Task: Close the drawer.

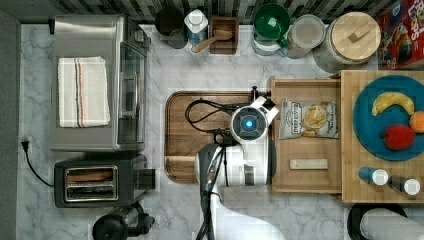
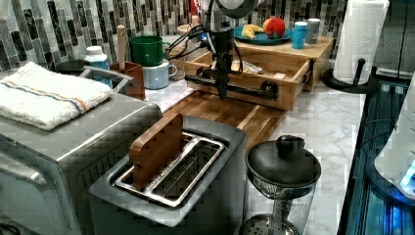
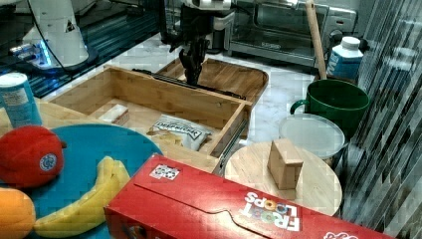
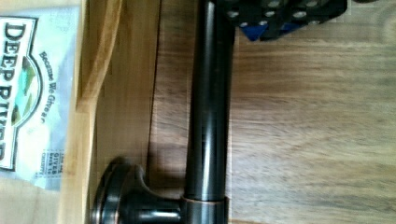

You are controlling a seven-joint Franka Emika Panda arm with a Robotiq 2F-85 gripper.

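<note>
drawer (image 1: 306, 142) pulled right out from under the slab (image 1: 382, 195), chip bag (image 1: 308, 119) inside, so nothing's closed yet; whole push left. gripper (image 2: 222, 83) sits at the handle (image 2: 240, 89), just in front of the drawer face. jaws: shut on the handle (fingers look close together in the left view). tray (image 1: 182, 145) lies behind the arm w/ bare wood; drawer's path under the slab looks free.

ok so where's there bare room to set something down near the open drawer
Bare marble counter lies between the toaster oven and the wooden tray, and again below the drawer in the top view. Inside the drawer, plank is free around the chip bag and small block. The back row of jars is crowded.
</note>
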